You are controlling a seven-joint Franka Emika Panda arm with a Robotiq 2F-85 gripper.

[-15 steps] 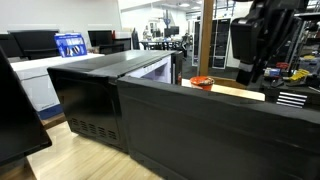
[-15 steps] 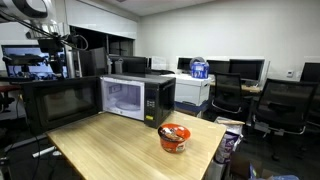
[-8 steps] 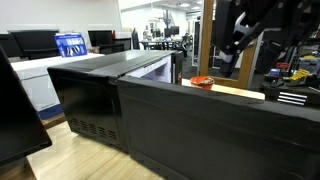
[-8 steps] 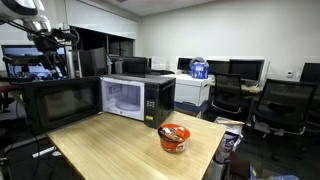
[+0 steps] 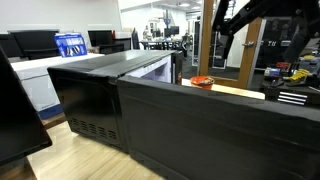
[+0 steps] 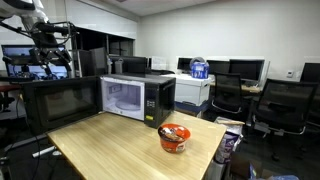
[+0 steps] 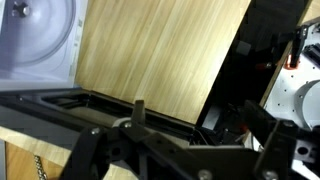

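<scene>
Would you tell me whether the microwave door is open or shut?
Open: the microwave door is swung aside, baring the lit white cavity.

Your arm (image 6: 30, 10) is raised high, well above the microwave (image 6: 138, 98) and off to the side of its open door. It bends over at the top so that the wrist points down. Your gripper (image 6: 50, 45) hangs below that wrist, about level with the microwave's roof and close to its open door. In the wrist view its fingers (image 7: 88, 150) stand spread wide. Nothing sits between them and they touch nothing, so you hold an empty, wide-spread gripper.
</scene>
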